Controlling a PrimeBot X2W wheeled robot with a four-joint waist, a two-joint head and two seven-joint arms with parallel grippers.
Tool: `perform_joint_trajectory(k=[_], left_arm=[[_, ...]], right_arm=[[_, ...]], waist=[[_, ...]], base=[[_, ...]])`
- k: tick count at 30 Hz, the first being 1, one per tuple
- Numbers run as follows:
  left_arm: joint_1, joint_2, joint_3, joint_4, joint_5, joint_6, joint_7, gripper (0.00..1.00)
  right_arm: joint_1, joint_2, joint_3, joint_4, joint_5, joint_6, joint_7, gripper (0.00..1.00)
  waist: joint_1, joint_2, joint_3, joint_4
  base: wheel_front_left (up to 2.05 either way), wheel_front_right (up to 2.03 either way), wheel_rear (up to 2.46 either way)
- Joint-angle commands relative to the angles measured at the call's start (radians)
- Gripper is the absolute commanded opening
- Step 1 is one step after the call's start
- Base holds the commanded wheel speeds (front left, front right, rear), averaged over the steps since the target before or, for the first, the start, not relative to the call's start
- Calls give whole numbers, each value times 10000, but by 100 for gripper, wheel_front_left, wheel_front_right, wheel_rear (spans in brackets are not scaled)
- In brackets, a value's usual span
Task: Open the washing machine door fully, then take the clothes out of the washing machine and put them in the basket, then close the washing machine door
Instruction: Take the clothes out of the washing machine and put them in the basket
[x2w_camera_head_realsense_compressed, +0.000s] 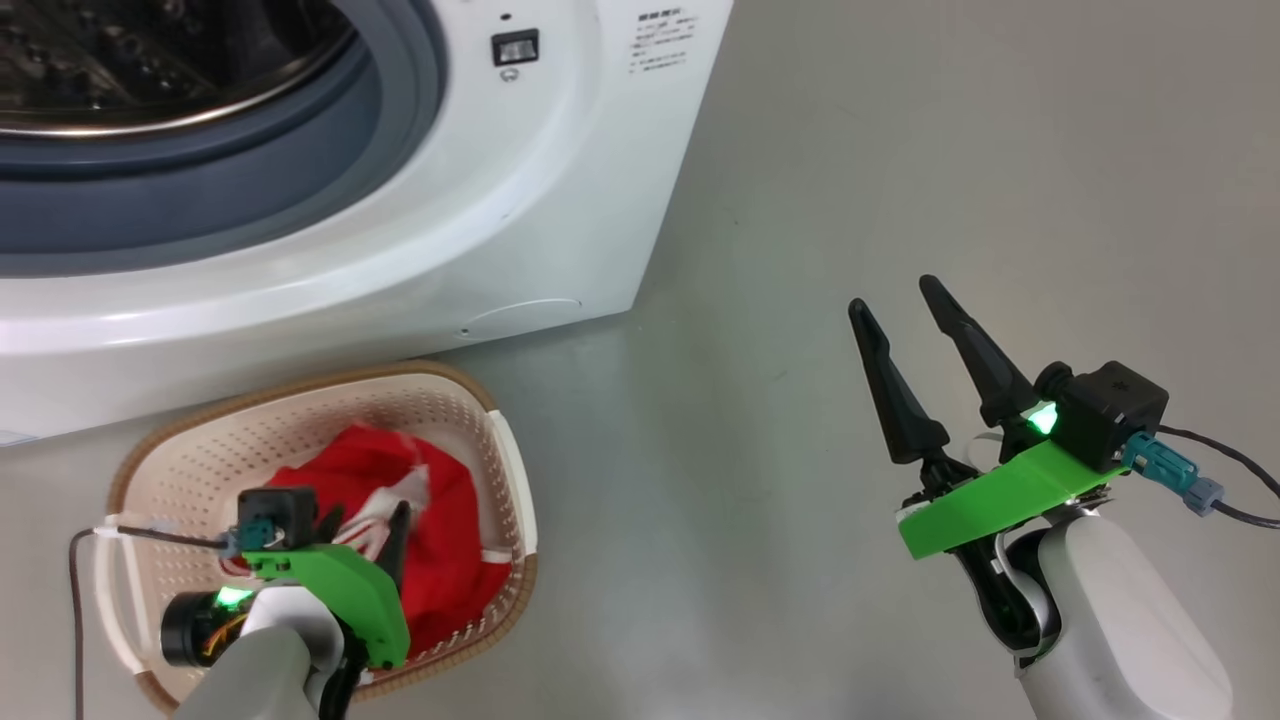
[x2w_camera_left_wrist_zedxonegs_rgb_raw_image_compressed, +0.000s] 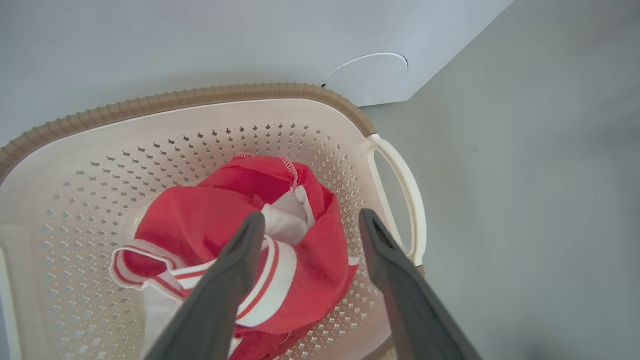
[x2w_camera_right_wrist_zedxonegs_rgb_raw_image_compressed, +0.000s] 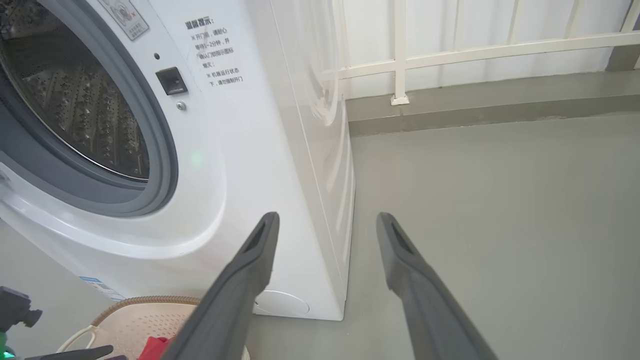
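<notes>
Crumpled red, white-striped clothes (x2w_camera_left_wrist_zedxonegs_rgb_raw_image_compressed: 200, 225) lie in the perforated cream basket (x2w_camera_left_wrist_zedxonegs_rgb_raw_image_compressed: 200, 97), left gripper (x2w_camera_left_wrist_zedxonegs_rgb_raw_image_compressed: 310, 220) splayed just above them, right gripper (x2w_camera_head_realsense_compressed: 893, 295) splayed well aside, while the right wrist view adds the washing machine (x2w_camera_right_wrist_zedxonegs_rgb_raw_image_compressed: 240, 175) and its dimpled steel drum (x2w_camera_right_wrist_zedxonegs_rgb_raw_image_compressed: 75, 110).

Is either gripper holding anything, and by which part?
Nothing is held. The left gripper stands open over the red, white-striped fabric clothes in the cream perforated plastic basket; the right gripper is open too.

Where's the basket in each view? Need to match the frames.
Head view: basket lower left, in front of the washing machine.
Left wrist view: basket across left and centre, clothes inside.
Right wrist view: basket at bottom edge, left.
Shared landmark: round cover at the washing machine's lower corner.
</notes>
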Motion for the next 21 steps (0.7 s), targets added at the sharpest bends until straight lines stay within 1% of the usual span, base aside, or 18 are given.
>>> perform_joint_trajectory(k=[1,12,16,20,21], left_arm=[[1,272,94,-178,-129,-30,-167,100],[252,603,-269,-966,-620,-30,-463,100],[365,859,92,-1496,-422,-30,-469,100],[643,987,603,-2186,-19,40,-470,100],[643,987,603,-2186,-19,40,-470,100]], right_arm=[[-45,23,221,-176,-92,16,-119,100],[127,-105,337,32,13,16,-119,100],[247,-157,337,100,57,16,-119,100],[376,-203,333,141,91,16,-119,100],[376,-203,333,141,91,16,-119,100]], waist=[[0,-1,-160,167],[0,-1,-908,866],[0,-1,-1215,1128],[0,-1,-1508,1374],[0,-1,-1508,1374]], base=[[0,0,0],[0,0,0],[0,0,0],[0,0,0],[0,0,0]])
